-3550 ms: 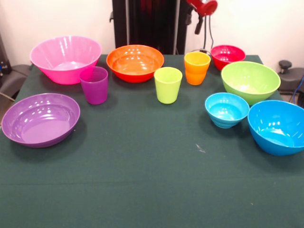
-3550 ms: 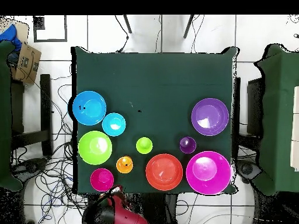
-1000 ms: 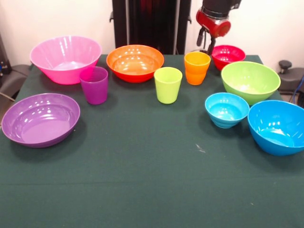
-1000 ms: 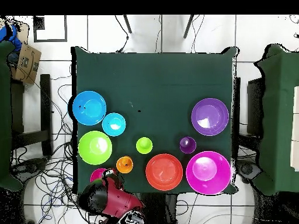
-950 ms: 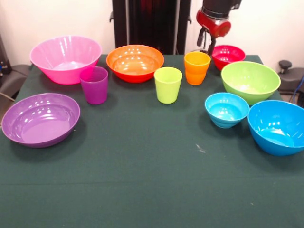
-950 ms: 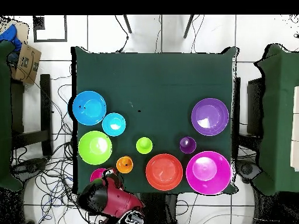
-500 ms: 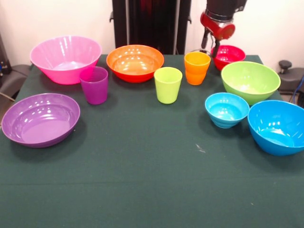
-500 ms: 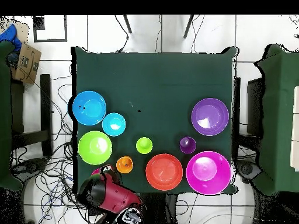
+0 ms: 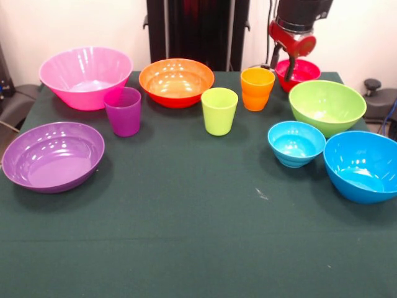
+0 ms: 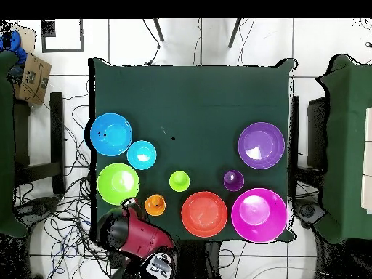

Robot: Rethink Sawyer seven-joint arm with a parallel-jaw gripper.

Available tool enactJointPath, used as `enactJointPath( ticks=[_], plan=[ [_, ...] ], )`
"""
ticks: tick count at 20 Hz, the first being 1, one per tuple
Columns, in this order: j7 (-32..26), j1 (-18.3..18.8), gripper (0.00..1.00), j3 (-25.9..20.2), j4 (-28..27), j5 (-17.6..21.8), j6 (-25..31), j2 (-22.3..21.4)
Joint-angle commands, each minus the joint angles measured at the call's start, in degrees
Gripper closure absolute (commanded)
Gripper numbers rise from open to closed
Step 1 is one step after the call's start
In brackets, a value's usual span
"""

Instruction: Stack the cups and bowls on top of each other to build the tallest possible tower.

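Note:
My gripper [image 9: 282, 68] hangs open at the left rim of the small red bowl [image 9: 305, 71], its dark fingers straddling that rim. In the overhead view the red arm [image 10: 134, 236] covers this bowl. The orange cup [image 9: 257, 88] stands just left of the gripper. The lime green cup [image 9: 219, 110] and purple cup [image 9: 123, 110] stand upright further left. Separate on the cloth sit the pink bowl [image 9: 85, 76], orange bowl [image 9: 176, 81], shallow purple bowl [image 9: 53, 155], lime green bowl [image 9: 327, 105], small light blue bowl [image 9: 296, 143] and big blue bowl [image 9: 363, 164]. Nothing is stacked.
A dark green cloth covers the table [image 9: 186, 236]. The lime green bowl stands close in front of the red one. Other green-covered tables [image 10: 349, 145] flank it, with cables on the floor and a cardboard box [image 10: 29, 76] off one side.
The arm has swung down and sideways from above the orange cup to the red bowl's rim. In the overhead view it now hides the red bowl. No cup or bowl has moved.

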State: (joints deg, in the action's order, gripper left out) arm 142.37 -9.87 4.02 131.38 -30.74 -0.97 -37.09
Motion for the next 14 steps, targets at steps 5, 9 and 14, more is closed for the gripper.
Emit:
enactJointPath(
  ticks=[5, 9, 14],
  plan=[
    [7.4, 1.4, 0.00, -1.3, -7.0, -1.7, 7.5, 1.6],
    [7.1, 2.6, 0.00, -2.1, -7.1, -1.0, 6.6, 2.0],
    [7.2, 2.2, 0.00, -1.8, -7.5, -1.0, 7.4, 2.1]
  ],
)
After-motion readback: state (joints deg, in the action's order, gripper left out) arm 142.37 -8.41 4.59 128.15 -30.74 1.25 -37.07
